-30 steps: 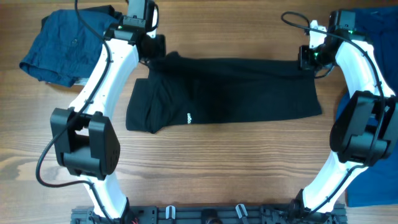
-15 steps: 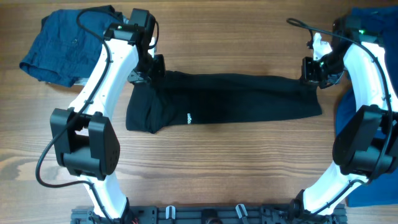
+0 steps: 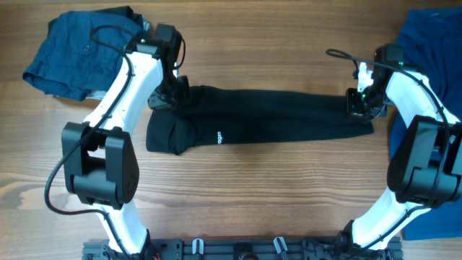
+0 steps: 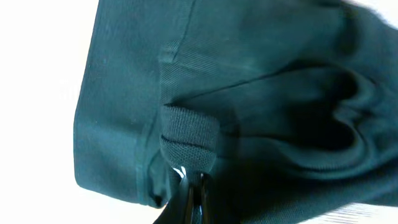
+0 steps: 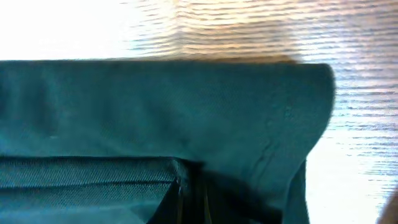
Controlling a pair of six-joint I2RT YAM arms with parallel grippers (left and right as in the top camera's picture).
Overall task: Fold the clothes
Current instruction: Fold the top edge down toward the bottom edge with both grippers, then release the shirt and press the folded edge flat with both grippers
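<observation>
1. Firstly, nearest the arm bases, only bare wood of the table [image 3: 253, 195] is seen.
2. Beyond it, the black shirt [image 3: 274, 119] is laid across the middle of the table as a long, narrow band. A small white logo [image 3: 219, 136] shows toward the left end, which is bunched wider than the rest.
3. At the band's far edge, the left gripper [image 3: 168, 94] is closed on a pinched-up tuck of the shirt near its left end. In the left wrist view a ribbed fold is gathered right at the closed jaws.
4. Across from it, the right gripper [image 3: 357, 102] is closed on the shirt's far right corner, where layered edges are clamped.
5. Both far corners are judged to be held so that the edge can be kept taut and level and brought over toward the near side as one fold.
6. Farthest off, a dark blue garment [image 3: 76, 47] is crumpled at the far left corner, apart from the shirt.
7. A royal blue cloth [image 3: 426, 40] is spread along the right edge, partly under the right arm and near the shirt's right end. It is judged the likeliest thing to be dragged or snagged.
</observation>
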